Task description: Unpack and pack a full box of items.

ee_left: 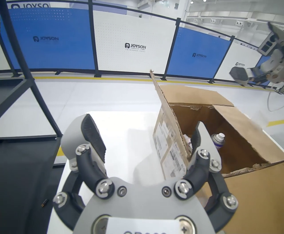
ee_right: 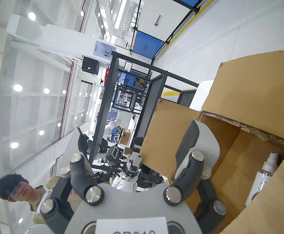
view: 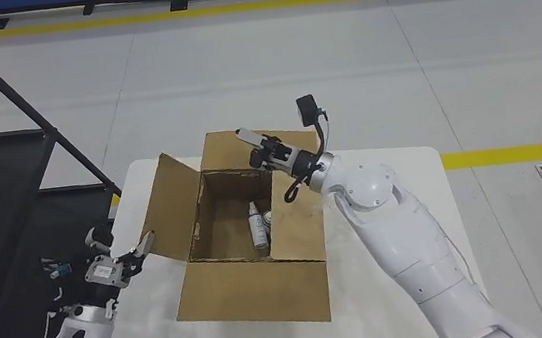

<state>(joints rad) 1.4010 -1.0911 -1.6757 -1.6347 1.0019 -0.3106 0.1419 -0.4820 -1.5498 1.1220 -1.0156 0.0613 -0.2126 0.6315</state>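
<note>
An open cardboard box (view: 255,290) stands on the white table (view: 383,181), its left flap standing up. Inside lie a white spray bottle (view: 257,227) (ee_right: 263,177) and a small spray can (view: 269,219) (ee_left: 218,140). My right gripper (view: 256,144) (ee_right: 135,141) hovers open over the box's far flap (view: 234,151), holding nothing. My left gripper (view: 128,256) (ee_left: 144,137) is open and low at the table's left side, just beside the upright left flap (view: 173,208) (ee_left: 168,137). One of its fingertips (ee_left: 197,136) sits close to that flap's edge.
A black metal frame rack (view: 15,128) and a dark shelf (view: 8,249) stand just left of the table. Bare table surface lies to the right of the box. The table's left edge runs close under the left arm.
</note>
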